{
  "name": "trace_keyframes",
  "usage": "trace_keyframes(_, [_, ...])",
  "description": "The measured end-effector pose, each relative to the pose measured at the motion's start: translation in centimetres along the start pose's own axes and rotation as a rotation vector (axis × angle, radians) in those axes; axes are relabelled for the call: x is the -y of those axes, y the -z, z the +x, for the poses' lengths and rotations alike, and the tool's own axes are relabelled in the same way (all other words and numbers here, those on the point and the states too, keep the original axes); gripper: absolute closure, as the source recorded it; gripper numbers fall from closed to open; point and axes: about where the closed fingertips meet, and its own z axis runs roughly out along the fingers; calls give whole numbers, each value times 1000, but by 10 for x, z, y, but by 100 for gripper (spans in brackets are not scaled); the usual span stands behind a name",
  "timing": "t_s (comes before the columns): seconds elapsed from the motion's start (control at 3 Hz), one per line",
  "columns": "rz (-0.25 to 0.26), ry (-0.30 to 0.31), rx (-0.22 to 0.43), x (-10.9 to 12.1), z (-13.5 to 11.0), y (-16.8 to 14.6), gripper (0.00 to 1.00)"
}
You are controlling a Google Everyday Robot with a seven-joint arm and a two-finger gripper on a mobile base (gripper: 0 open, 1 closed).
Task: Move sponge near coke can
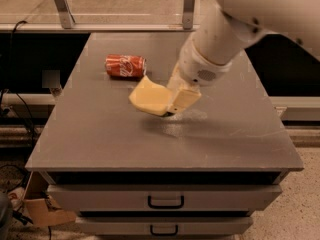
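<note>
With your claw clamped on the sponge, raised just in front of the coke can, lower it flat onto the surface without nudging the can.

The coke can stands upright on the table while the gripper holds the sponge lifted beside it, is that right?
Not quite: the camera view shows the coke can lying on its side on the table; the gripper does hold the sponge lifted beside it.
</note>
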Motion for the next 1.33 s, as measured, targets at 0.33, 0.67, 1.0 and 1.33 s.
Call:
trace_keyframes(0.33, [-50,131,-40,31,-21,-14,100])
trace_keyframes(0.67, [-114,224,-56,56,-38,-37,100])
trace_keyframes(1.0, [-161,275,-50,78,-50,-58,100])
trace_keyframes(1.33, [-193,304,-43,94,-58,-75,100])
